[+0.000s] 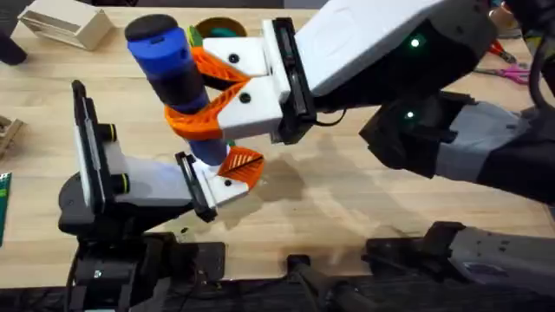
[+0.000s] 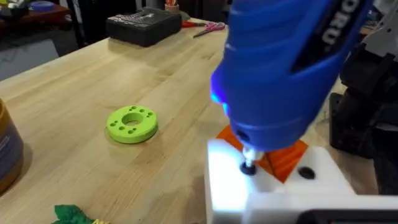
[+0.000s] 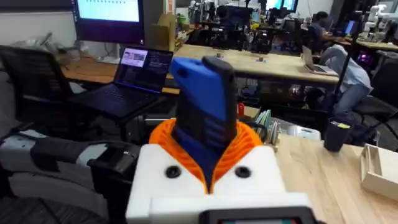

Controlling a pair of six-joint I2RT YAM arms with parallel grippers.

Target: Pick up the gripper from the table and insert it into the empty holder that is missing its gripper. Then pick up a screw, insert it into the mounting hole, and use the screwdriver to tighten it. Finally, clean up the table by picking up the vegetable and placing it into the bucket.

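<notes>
My right gripper (image 1: 201, 94) reaches across the table, its orange fingers (image 3: 249, 146) shut on the blue screwdriver (image 1: 169, 56). The screwdriver stands nearly upright, bit down. Its bit tip sits on a dark screw (image 2: 249, 167) in the white holder (image 2: 249, 186) of my left gripper (image 1: 227, 178). The orange gripper finger (image 2: 283, 160) is seated in that holder, just behind the bit. The left gripper looks shut, with nothing between its fingers. The dark-green vegetable (image 2: 69, 214) lies on the table (image 2: 93, 74) near the left gripper. The orange-yellow bucket (image 2: 7, 152) stands beside it.
A lime-green ring with holes (image 2: 132, 123) lies on the wood ahead of the left gripper. Farther off are a black box (image 2: 143, 26) and scissors (image 2: 208, 26). A white rectangular box (image 1: 65, 24) stands at the far left corner.
</notes>
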